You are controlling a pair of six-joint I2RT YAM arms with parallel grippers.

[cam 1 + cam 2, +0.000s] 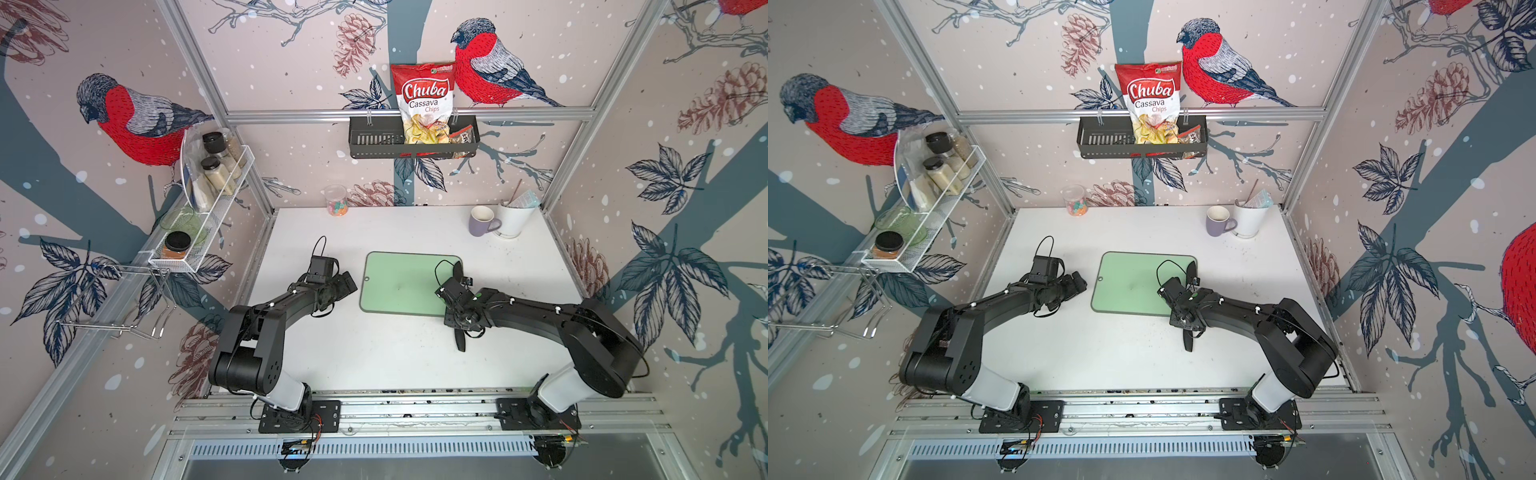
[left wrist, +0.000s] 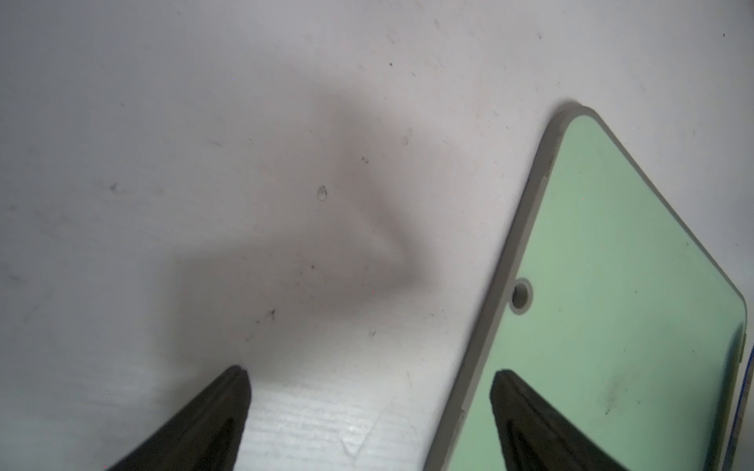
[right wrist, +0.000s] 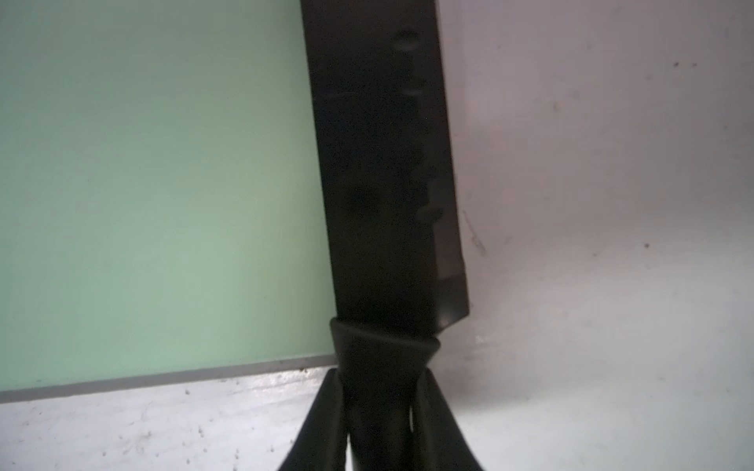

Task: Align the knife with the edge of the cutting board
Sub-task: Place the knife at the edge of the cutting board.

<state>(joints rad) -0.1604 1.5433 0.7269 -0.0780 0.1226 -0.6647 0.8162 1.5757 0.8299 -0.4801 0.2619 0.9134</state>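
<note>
Both top views show the cutting board (image 1: 399, 286) lying mid-table, its long sides parallel to the table's front edge. The knife (image 1: 459, 338) runs along the board's short side nearest the table's right edge, with its tip toward the back edge and its handle poking past the board toward the front. The right gripper (image 1: 456, 322) sits over the handle. The left gripper (image 1: 351, 286) hovers beside the board's holed end, holding nothing.

From the left wrist, the left gripper (image 2: 369, 371) is spread wide, one finger over bare table (image 2: 204, 163) and the other over the board (image 2: 632, 285).

From the right wrist, the right gripper (image 3: 383, 381) is pressed together on the knife (image 3: 383, 163) at the handle, just behind the blade. The blade covers the board's (image 3: 163, 183) short rim; whether it rests there or hangs just above cannot be told.

The knife looks stiff, light, slim and probably smooth. The handle close to the blade seems the sound place to hold, since it gives control of the angle. So narrow a pinch may still let the knife swivel.
</note>
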